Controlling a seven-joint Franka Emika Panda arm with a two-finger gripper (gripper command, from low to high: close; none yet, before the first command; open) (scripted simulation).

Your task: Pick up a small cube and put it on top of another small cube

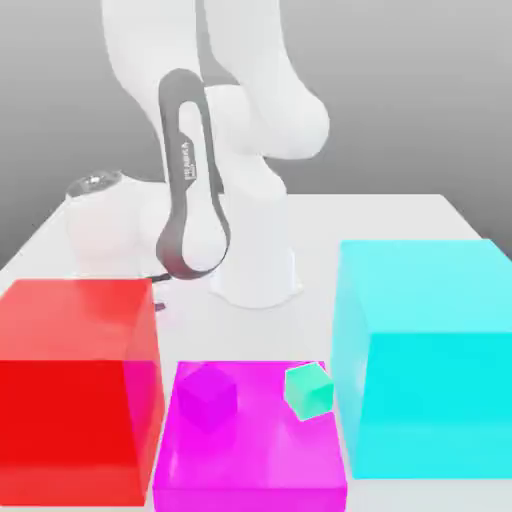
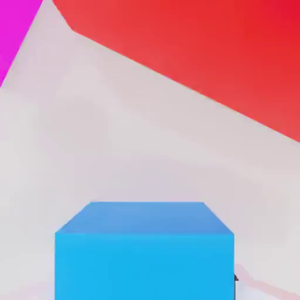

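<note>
Teal-green tiny opaque cube [image 1: 308, 389] beside tiny purple cube [image 1: 208, 397] on flat magenta block [image 1: 250, 470]; I can't tell pincer state.

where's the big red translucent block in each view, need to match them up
Exterior view: the big red translucent block stands at the exterior view's left, beside the flat magenta translucent block.
Hand view: the red block is the large slanted red area.
Shared landmark: the magenta block, beside the red one in both views.
</note>
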